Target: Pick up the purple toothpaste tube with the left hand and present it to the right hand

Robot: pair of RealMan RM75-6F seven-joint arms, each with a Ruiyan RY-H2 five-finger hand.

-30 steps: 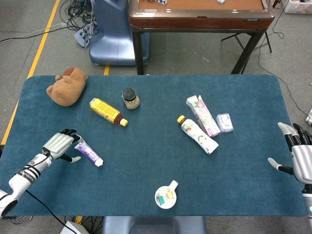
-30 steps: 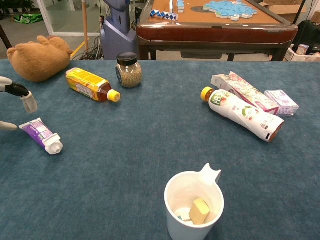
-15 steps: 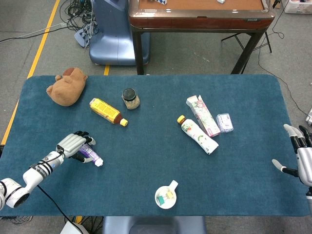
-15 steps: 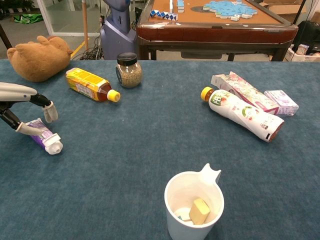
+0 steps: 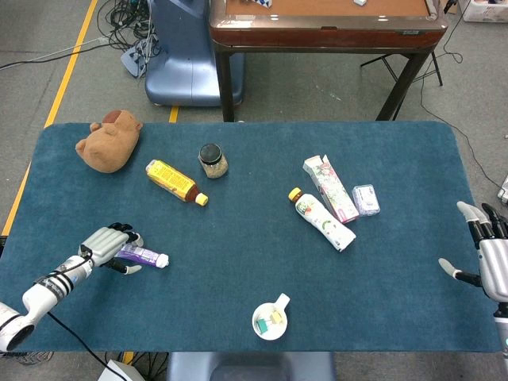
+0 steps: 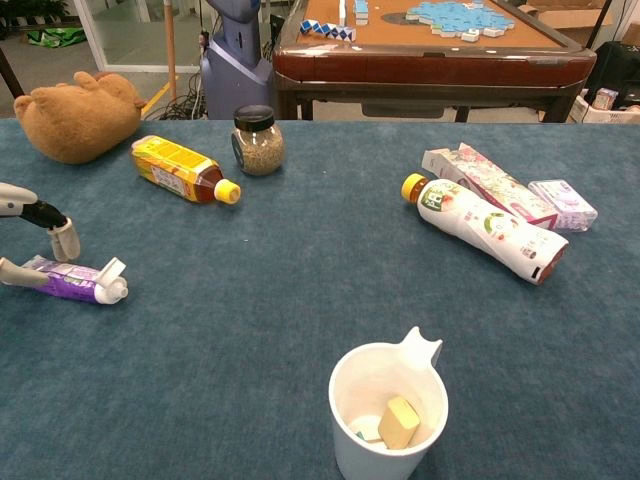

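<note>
The purple toothpaste tube (image 5: 141, 255) lies flat on the blue table cover (image 5: 238, 238) at the front left, its white cap (image 6: 112, 291) pointing right. My left hand (image 5: 105, 243) sits over the tube's tail end, with the tube between its fingers and thumb. In the chest view the thumb (image 6: 14, 271) touches the tail of the tube (image 6: 62, 280), while a fingertip (image 6: 63, 240) hangs just above it with a gap. My right hand (image 5: 490, 255) hovers open at the table's right edge, fingers spread, holding nothing; the chest view does not show it.
A brown plush toy (image 5: 107, 143), a yellow bottle (image 5: 175, 181) and a small jar (image 5: 212, 160) sit behind the tube. A white bottle (image 5: 323, 220), a carton (image 5: 329, 186) and a small clear pack (image 5: 366, 199) lie centre-right. A white cup (image 5: 270, 320) stands near the front edge.
The tube has swung round from slanting to nearly level, its cap now pointing right. My left hand has drawn back left to the tube's tail. The right hand barely shifted.
</note>
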